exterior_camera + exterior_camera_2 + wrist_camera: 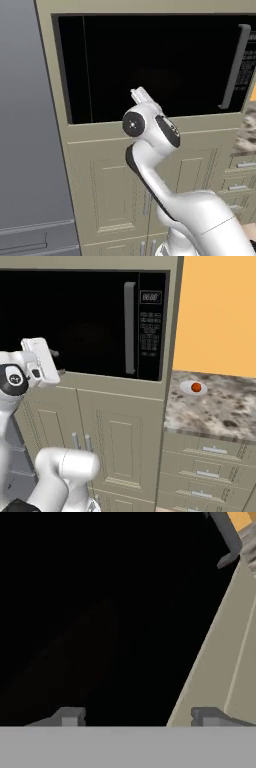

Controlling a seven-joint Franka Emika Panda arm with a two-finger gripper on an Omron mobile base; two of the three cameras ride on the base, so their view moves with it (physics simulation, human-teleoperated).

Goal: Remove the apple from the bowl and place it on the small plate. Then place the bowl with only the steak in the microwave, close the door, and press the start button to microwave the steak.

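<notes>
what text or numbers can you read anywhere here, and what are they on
"00:00", roughly: pale digits on the small display at the top of the microwave button panel; too blurred to be sure.
Button labels on that panel: too small to read.
Nothing else carries readable text.

The black glass door (75, 321) is closed, so the inside of the microwave (150, 326) is hiding behind it, and no bowl or steak is showing through. The buttons on its panel (150, 331) are looking too small to read. The robot's own arm is not covering the gripper (137, 717), and the two fingers are showing.
</notes>
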